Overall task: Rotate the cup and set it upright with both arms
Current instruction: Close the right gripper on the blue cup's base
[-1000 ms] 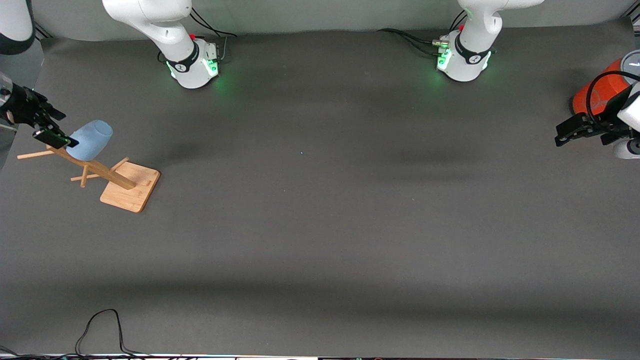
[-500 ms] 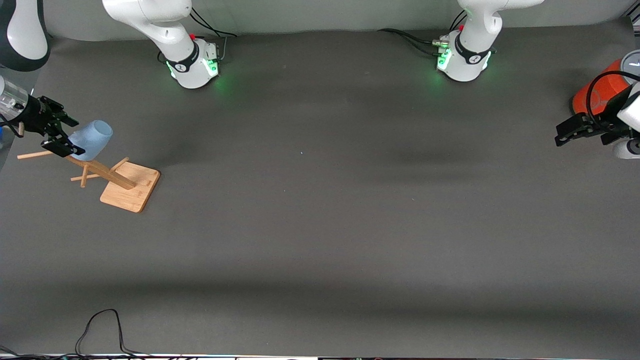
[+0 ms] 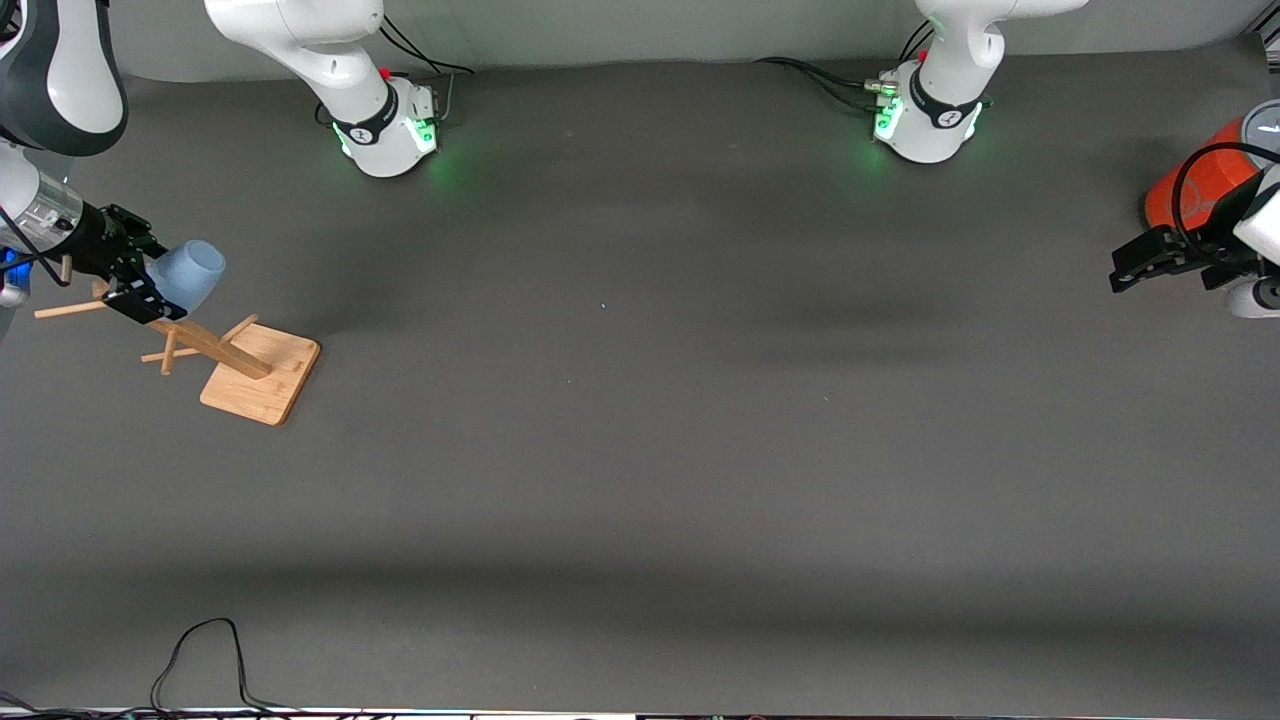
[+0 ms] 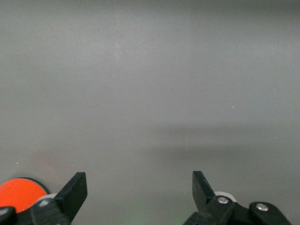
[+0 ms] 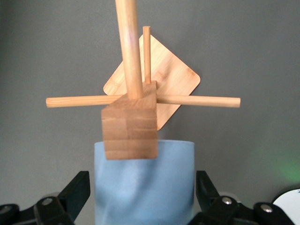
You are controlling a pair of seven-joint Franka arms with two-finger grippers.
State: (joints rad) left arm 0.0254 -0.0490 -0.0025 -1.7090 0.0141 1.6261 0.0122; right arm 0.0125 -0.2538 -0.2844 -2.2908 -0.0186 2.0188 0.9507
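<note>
**Cup could snag its peg**

The cup (image 5: 144, 180) hangs on the wooden rack (image 3: 258, 372), between the right end effector's (image 3: 133, 277) spread jaws. Closing off-centre may tip the rack. The left end effector (image 3: 1140, 268) waits, jaws apart, beside the orange cylinder (image 3: 1195, 183).

Both arms are glossy white with dark grey joint bands; the right arm's base (image 3: 385, 125) and the left arm's base (image 3: 930, 120) glow green, black cables trailing from each; the black fingers (image 5: 75, 190) are wedge-shaped, fixed with silver screws.
</note>
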